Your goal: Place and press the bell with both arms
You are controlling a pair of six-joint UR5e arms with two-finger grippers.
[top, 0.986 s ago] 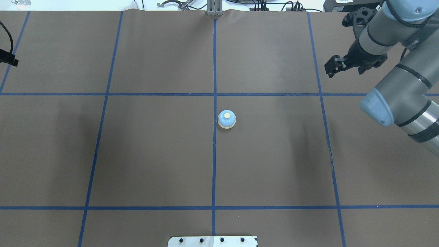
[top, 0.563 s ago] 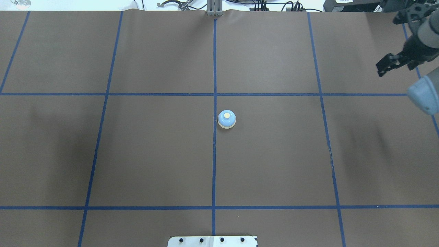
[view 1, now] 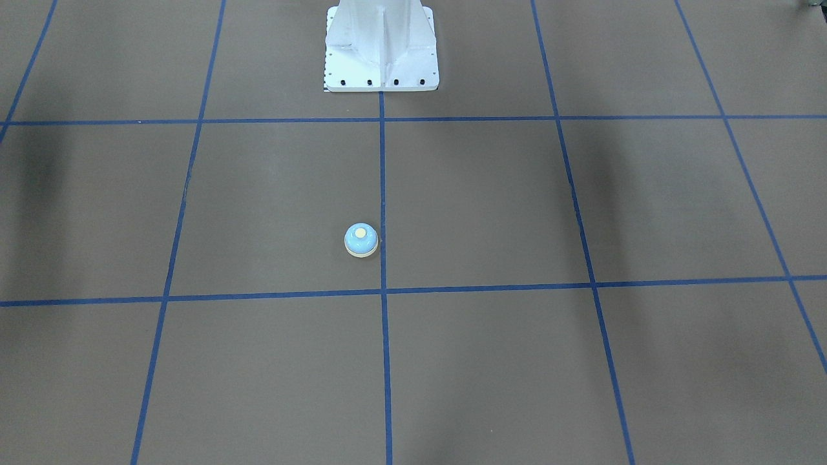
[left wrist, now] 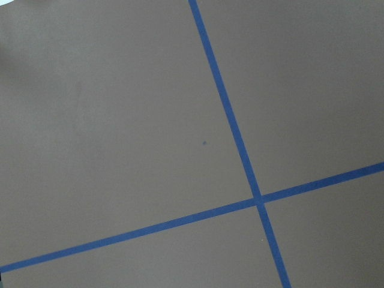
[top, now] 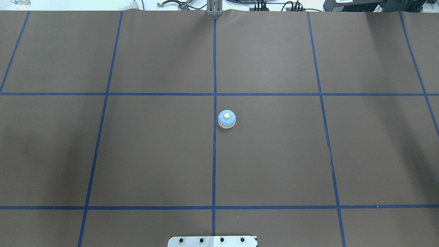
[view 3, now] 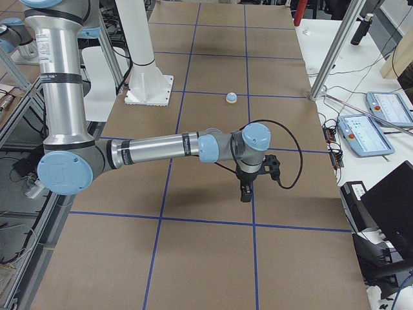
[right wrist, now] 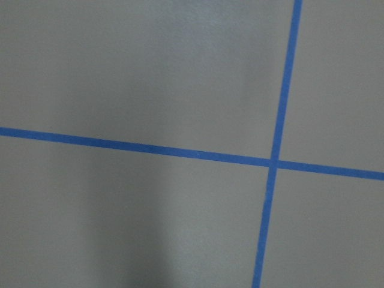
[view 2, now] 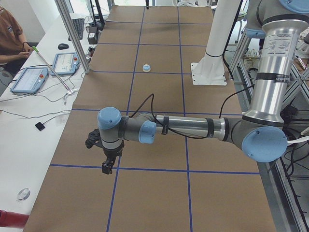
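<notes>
The bell (top: pixel 226 119) sits at mid-frame, just right of the middle tape line (top: pixel 214 68). The left gripper (view 2: pixel 106 167) and right gripper (view 3: pixel 244 194) hang well apart from it. Their jaws stand wide open.

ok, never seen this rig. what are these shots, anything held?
Two jointed robot arms work at a table covered in brown paper with a blue tape grid; a white pedestal stands at their side. Two pictures look down, one from behind the robot, one facing it. Two are from the table's ends: one shows the left arm near, the other the right arm. Two are wrist cameras, seeing only paper and tape. One small blue bell sits near the middle, untouched. The left pincer and right pincer hang far from it, nothing visible in them; both are open.
</notes>
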